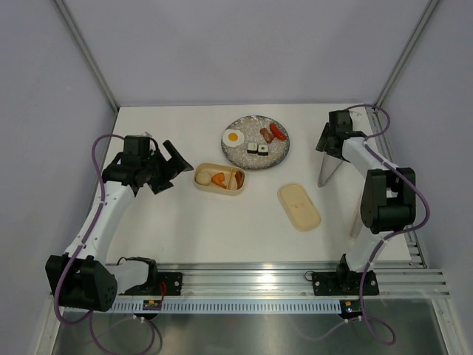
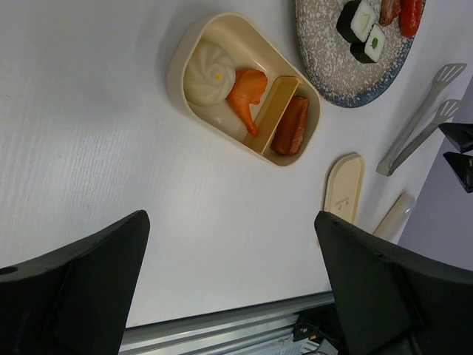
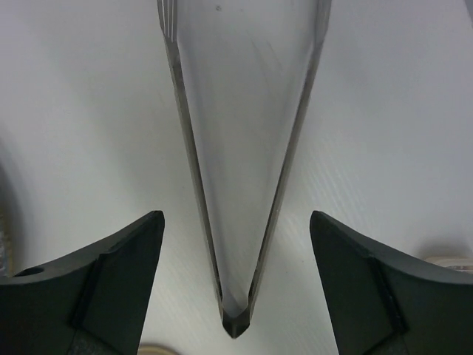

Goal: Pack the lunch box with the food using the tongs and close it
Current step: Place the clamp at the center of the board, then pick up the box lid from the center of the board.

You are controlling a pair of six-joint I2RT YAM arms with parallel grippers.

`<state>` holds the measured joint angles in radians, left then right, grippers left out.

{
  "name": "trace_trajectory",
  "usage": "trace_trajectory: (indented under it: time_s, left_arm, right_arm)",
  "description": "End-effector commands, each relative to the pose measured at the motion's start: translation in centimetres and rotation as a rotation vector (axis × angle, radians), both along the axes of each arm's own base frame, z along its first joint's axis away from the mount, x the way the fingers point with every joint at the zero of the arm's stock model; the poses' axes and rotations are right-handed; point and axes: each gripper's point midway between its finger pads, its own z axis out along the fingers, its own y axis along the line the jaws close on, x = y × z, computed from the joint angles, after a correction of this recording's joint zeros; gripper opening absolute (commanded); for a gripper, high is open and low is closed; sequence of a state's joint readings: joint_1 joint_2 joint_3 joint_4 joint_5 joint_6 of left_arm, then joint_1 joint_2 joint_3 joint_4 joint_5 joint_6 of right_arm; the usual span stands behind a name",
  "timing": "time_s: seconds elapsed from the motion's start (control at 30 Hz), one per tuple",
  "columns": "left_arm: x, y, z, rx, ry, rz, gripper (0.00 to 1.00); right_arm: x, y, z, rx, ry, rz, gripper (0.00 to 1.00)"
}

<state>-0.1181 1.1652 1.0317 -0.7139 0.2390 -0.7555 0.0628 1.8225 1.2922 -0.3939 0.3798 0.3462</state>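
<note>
Right hand [image 3: 236,216] wide over the tongs [image 3: 290,163]

Cream lunch box [image 2: 225,31], silver tongs [image 3: 235,319], grey speckled plate [image 1: 248,123] (sushi [image 1: 258,149] black-white).

The left arm [image 1: 100,214] and right arm [image 1: 361,151] each had white link shells, black joint housings and black wedge-shaped fingers [image 2: 74,288], with a purple cable [image 1: 94,151] looping up from a black base on the slotted aluminium rail [image 1: 251,279].

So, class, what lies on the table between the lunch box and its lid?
Nothing. In the top view, the white table between the lunch box and the lid is bare; the left wrist view agrees.
</note>
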Motion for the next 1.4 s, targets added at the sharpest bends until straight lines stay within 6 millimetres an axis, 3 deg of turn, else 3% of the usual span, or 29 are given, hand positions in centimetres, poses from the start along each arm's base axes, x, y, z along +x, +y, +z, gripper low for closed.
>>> trace_trajectory:
  time_s: [0.0,0.13,0.23,0.27,0.37,0.5,0.63,0.77,0.83,1.07,1.23,1.37]
  left_arm:
    - [0.9,0.3,2.1,0.009,-0.081,0.002,0.99]
    - [0.8,0.4,2.4,0.014,-0.093,0.005,0.99]
    - [0.8,0.6,2.7,0.024,-0.102,0.011,0.99]
    - [0.8,0.7,2.8,0.025,-0.104,0.014,0.99]
    - [0.8,0.6,3.1,0.021,-0.11,0.011,0.99]
    - [0.8,0.5,3.3,0.019,-0.115,0.005,0.99]
    - [0.8,0.6,3.0,0.022,-0.111,0.003,0.99]
    - [0.9,0.5,2.9,0.016,-0.113,0.004,0.99]
    - [0.9,0.5,2.8,0.018,-0.109,0.003,0.99]
    - [0.7,0.6,2.5,0.023,-0.102,0.005,0.99]
    - [0.7,0.6,2.4,0.024,-0.101,0.004,0.99]
    - [0.7,0.5,2.3,0.023,-0.098,0.001,0.99]
  right_arm:
    - [0.4,1.6,6.4,0.081,-0.114,0.039,0.88]
    - [-2.2,4.3,7.3,0.118,-0.075,0.123,0.87]
    - [-5.4,8.1,6.9,0.111,-0.012,0.226,0.82]
    - [-6.6,10.5,6.5,0.106,0.013,0.288,0.78]
    - [-10.7,14.0,4.9,0.111,0.112,0.379,0.71]
    - [-14.7,16.6,2.9,0.11,0.213,0.462,0.62]
    - [-18.0,19.3,1.1,0.163,0.336,0.587,0.61]
    - [-18.7,18.9,-0.8,0.109,0.392,0.589,0.6]
    - [-19.3,19.6,-1.9,0.124,0.434,0.626,0.59]
    - [-18.4,20.1,-4.6,0.084,0.466,0.646,0.53]
    - [-18.1,20.0,-5.8,0.055,0.49,0.655,0.4]
    - [-18.2,20.1,-5.7,0.062,0.488,0.664,0.35]
